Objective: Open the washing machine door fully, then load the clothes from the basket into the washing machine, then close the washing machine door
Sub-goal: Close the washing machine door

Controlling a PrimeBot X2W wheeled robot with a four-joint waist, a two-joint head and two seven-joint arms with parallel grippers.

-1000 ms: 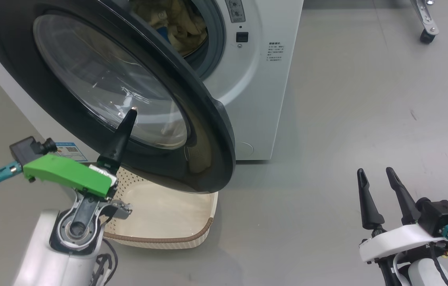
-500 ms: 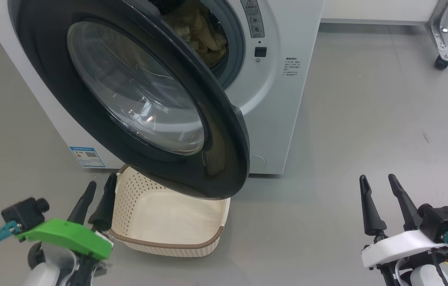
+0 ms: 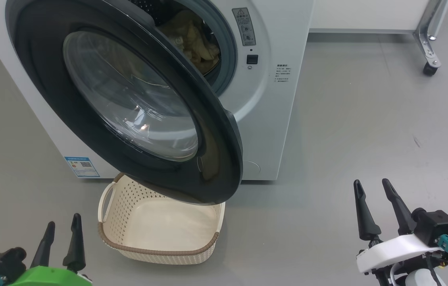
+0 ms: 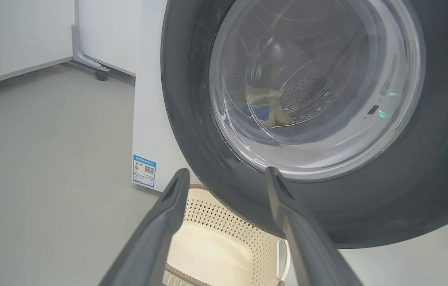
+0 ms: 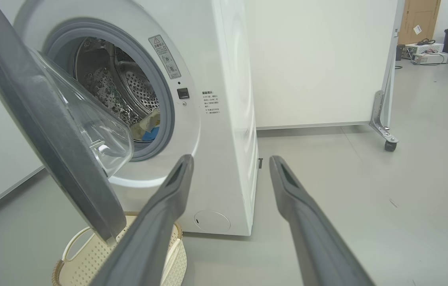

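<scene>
Above the basket (image 3: 168, 257), the washing machine door (image 3: 128, 103) was seen half open (clothes (image 3: 196, 39) lay in the drum (image 5: 128, 83)) and was judged heavy, rigid and slick, best pushed at its free rim, with left gripper (image 3: 63, 219) and right gripper (image 3: 371, 181) spread wide, empty.

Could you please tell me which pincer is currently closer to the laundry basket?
The left. The left pincer sits just to the left of the basket, close beside it; the right pincer is far off on the basket's other side, well apart.
</scene>
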